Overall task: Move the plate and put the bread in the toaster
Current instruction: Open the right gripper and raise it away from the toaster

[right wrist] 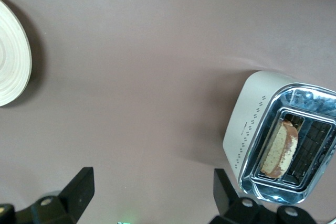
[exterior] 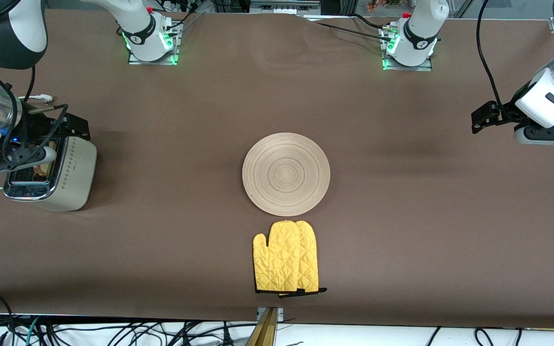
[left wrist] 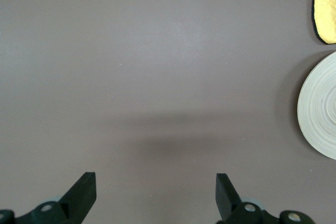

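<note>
Brown table (exterior: 402, 216): bread (right wrist: 280, 149) in toaster (right wrist: 247, 129) slot; right end effector (right wrist: 152, 190), left end effector (left wrist: 156, 192) both wide.

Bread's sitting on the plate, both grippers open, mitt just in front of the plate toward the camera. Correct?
Not quite. The bread stands in a slot of the toaster, as the right wrist view shows; the plate is bare. The left gripper and right gripper are open, and the mitt lies nearer the camera.

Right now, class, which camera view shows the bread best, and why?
The right wrist view: it looks down into the toaster, showing the bread standing in one slot. The front view shows only a sliver, half hidden by the right arm. The left wrist view shows none.
</note>
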Available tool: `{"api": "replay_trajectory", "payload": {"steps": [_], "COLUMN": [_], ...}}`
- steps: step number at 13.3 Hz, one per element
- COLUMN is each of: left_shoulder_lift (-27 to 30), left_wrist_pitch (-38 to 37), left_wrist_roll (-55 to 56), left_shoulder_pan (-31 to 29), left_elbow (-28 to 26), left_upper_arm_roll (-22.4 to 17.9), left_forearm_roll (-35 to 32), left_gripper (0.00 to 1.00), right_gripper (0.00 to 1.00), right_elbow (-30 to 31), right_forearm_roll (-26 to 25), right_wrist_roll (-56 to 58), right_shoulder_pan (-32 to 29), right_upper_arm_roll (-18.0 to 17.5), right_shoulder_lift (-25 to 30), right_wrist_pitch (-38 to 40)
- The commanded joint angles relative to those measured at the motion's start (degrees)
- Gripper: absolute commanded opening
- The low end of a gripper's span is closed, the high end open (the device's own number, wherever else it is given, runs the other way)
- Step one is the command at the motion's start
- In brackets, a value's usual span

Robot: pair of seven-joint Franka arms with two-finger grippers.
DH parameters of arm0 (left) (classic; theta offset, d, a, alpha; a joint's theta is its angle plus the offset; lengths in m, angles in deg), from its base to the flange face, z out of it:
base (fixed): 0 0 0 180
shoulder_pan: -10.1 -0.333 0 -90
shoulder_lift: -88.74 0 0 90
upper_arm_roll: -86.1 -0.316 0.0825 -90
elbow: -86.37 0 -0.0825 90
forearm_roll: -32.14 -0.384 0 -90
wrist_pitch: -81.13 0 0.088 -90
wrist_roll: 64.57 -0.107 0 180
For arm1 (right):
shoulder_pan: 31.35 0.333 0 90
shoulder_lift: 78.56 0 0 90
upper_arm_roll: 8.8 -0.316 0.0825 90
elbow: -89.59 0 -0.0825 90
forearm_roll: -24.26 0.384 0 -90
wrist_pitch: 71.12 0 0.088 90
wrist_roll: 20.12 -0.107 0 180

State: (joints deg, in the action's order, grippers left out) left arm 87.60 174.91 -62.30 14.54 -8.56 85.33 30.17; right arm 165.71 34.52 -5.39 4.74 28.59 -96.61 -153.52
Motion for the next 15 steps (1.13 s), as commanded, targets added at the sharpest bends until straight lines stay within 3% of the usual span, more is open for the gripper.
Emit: {"api": "replay_trajectory", "payload": {"steps": [1, 2, 5, 6, 10, 15], "left_shoulder_lift": [-0.18, -0.18, -0.18, -0.18, -0.18, -0.18], "left_wrist_pitch": [-1.06, -1.06, -1.06, -1.06, -0.97, -0.89], "left_wrist_roll": [0.10, 0.10, 0.10, 0.10, 0.10, 0.01], "left_shoulder_pan": [-0.14, -0.14, -0.14, -0.14, -0.14, -0.05], "left_elbow": [1.06, 1.06, 1.06, 1.06, 1.06, 1.23], "left_upper_arm_roll": [0.16, 0.16, 0.16, 0.16, 0.16, 0.16], "left_forearm_roll": [-1.55, -1.55, -1.55, -1.55, -1.55, -1.64], "left_gripper": [1.00, 1.00, 1.00, 1.00, 1.00, 1.00], "right_gripper": [1.00, 1.00, 1.00, 1.00, 1.00, 1.00], "right_elbow": [5.07, 7.01, 11.05, 12.81, 20.99, 19.25], "right_forearm_roll": [-0.50, -2.16, -7.79, -8.58, -9.47, -9.38], "right_wrist_roll": [-1.62, -3.37, -8.39, -8.40, -8.31, -7.69], "right_shoulder_pan": [0.21, -2.40, -14.95, -17.35, -24.91, -26.42], "right_upper_arm_roll": [-3.78, -7.30, -24.24, -27.08, -33.59, -34.58], "right_shoulder_lift": [4.41, 6.52, 11.53, 13.11, 20.85, 21.04], "right_wrist_pitch": [-1.87, -2.58, -3.38, -4.34, -6.99, -5.76]}}
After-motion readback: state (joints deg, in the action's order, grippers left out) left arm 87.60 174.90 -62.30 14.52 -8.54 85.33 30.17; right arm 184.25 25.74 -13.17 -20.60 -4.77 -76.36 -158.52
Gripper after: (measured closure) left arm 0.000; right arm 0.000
